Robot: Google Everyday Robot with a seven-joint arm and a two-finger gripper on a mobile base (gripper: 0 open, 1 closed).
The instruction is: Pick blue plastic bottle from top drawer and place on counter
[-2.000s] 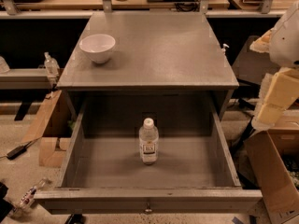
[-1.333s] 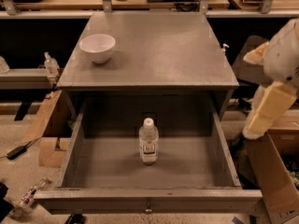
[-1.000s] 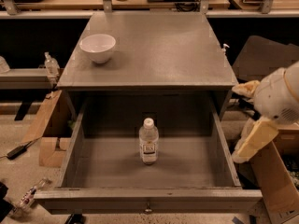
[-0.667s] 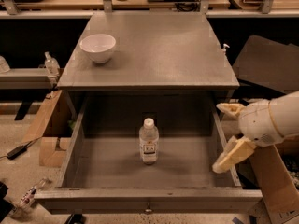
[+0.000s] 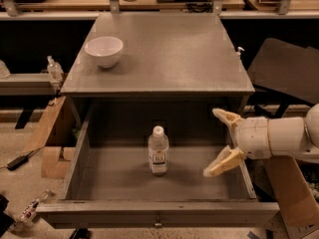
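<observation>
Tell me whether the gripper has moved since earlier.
Yes. The gripper, open, has come down from beside the counter to over the top drawer, closer to the blue plastic bottle.

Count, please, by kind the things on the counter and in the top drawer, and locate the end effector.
Bowls: 1, the white bowl on the counter
Bottles: 1, blue plastic bottle upright in the top drawer
Total: 2
End effector: open, at the drawer's right side, apart from the bottle
</observation>
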